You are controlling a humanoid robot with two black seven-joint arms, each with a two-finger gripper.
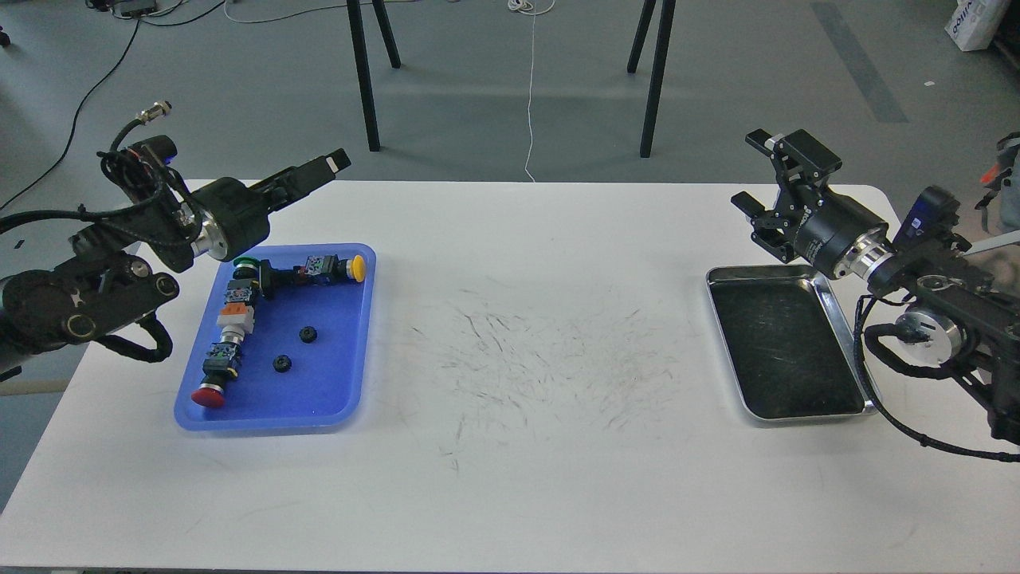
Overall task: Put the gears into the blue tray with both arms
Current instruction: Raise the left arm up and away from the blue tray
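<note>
The left gripper [323, 169] is held above the far left corner of the white table [542, 319], just beyond the blue tray [351, 335]; its fingers are seen nearly edge-on as one dark bar, so whether they are apart or together cannot be told, and nothing is seen in them. The right gripper [773, 179] is raised over the far end of the silver tray [845, 319] with its two fingers clearly spread apart — nothing is gripped between them. In the blue tray, two gears [307, 335] are found on the bare blue floor, one near the middle and the other [281, 363] just below and to its left, apart from each other. Beside them, along the tray's left and far sides, push-button parts are laid — a yellow-capped button [357, 268], a red-capped one [208, 396], an orange block [237, 309]. The silver tray's black lining is seen bare.
</note>
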